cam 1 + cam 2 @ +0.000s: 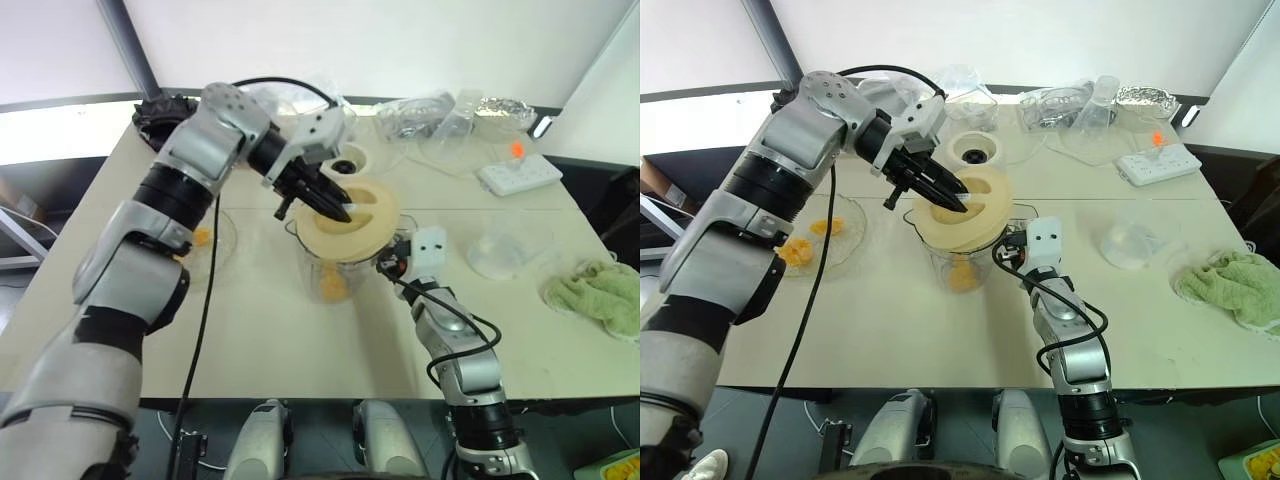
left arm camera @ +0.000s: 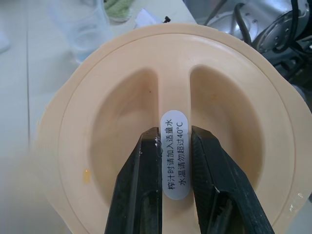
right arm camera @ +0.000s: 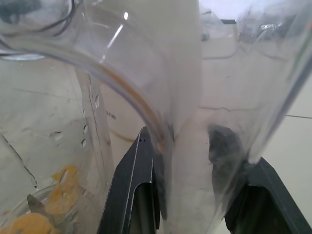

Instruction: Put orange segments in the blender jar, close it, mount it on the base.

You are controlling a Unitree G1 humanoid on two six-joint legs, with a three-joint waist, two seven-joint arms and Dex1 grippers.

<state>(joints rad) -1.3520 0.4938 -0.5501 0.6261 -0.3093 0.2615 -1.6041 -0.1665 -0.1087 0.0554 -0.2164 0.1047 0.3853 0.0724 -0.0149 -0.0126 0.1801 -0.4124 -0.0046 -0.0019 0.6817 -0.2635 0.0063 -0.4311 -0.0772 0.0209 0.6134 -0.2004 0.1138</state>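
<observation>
On the table, near its middle, we see the blender jar upright, long axis vertical, orange segments at its bottom. The cream lid sits tilted over its mouth and hides the rim. Behind it stands the base, dark socket upward. The left end effector reaches down from the jar's left, clamped on the lid's central ridge. The right end effector is closed on the jar's handle, level, at the jar's right.
</observation>
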